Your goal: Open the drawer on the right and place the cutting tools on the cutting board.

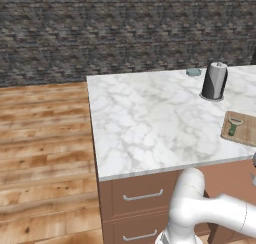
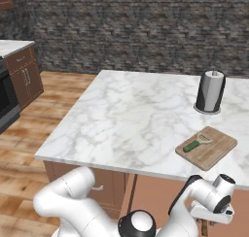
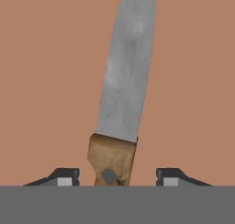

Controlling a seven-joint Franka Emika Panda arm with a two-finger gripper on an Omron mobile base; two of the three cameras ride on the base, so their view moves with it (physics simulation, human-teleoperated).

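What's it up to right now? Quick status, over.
Gripper straddles knife handle in drawer, fingers not touching it. Peeler already lies on cutting board. Nothing in the way.

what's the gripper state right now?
Gripper: jaws apart, one fingertip on either side of the tan wooden handle of the grey-bladed knife lying on the plain brown drawer floor; gaps show on both sides, so no grip yet.

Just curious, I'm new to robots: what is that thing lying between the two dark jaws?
A knife, shown in the hand view: its wooden handle sits between the jaws, its grey blade pointing away over the brown drawer floor.
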